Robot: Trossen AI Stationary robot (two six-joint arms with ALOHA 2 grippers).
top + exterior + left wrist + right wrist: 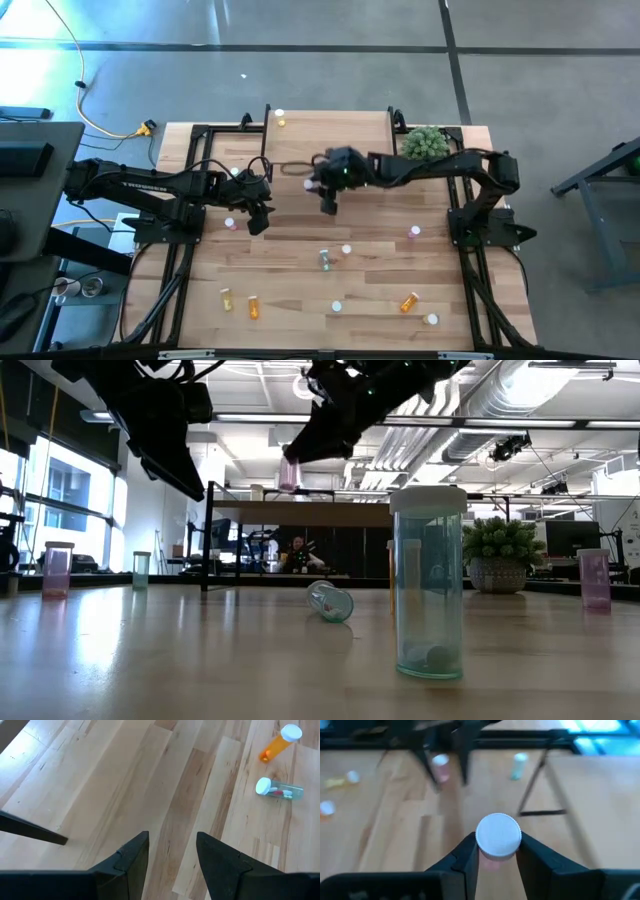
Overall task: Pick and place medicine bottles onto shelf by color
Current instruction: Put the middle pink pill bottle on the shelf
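Observation:
My right gripper [322, 190] is shut on a pink medicine bottle [289, 473] with a white cap. It holds the bottle in the air over the table's middle, just in front of the light-wood shelf [335, 140]. One yellow bottle [281, 121] stands on the shelf's far left corner. My left gripper [258, 218] hangs open above the table left of centre, with nothing between its fingers [132, 855]. Several more bottles stand or lie on the tabletop, among them a pink one [231, 224] near my left gripper, a green one [325, 260] and an orange one [409, 301]. My right gripper pinches the pink bottle between its two fingers, one on each side of the bottle's top right at the white cap [498, 835]. The fingers [470, 857] slant down from the table's right side. The bottle hangs roughly upright, its pink body [289, 476] lifted clear of the table.
A green bushy plant [425, 143] stands at the shelf's right end. A clear greenish bottle [429, 585] stands close to the low camera and another [331, 601] lies on its side behind it. An orange bottle [279, 742] and a clear one [280, 791] lie ahead of my left gripper.

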